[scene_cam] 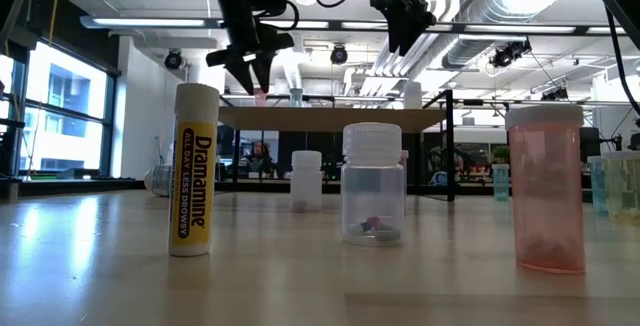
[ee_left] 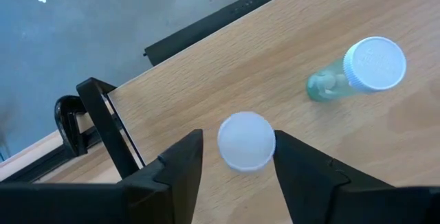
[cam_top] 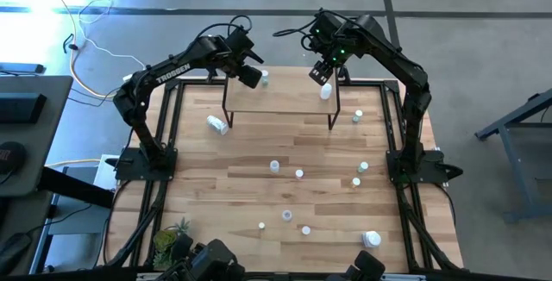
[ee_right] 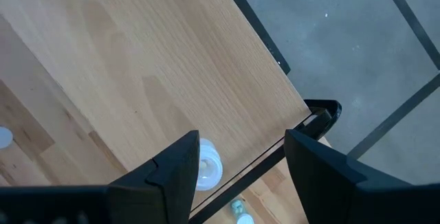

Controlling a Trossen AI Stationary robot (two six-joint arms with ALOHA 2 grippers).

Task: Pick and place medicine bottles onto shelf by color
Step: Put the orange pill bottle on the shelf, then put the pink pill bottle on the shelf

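From above, you are holding the left gripper [cam_top: 251, 76] over the shelf [cam_top: 285, 100] near its left end, the right gripper [cam_top: 321, 74] above the other end; bottles lie scattered on the table [cam_top: 241, 186].

At table height, a tube [scene_cam: 194, 170] reads "Dramamine, All Day Less Drowsy".

In the left wrist view, the fingers are standing apart around a pale-capped bottle [ee_left: 246, 141] on the shelf; lift straight so neither pad tips it.

In the right wrist view, the jaws are gaping, holding nothing.

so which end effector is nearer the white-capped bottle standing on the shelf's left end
Left. The left end effector straddles that white-capped bottle from above; the right end effector hangs over the shelf's far right end.
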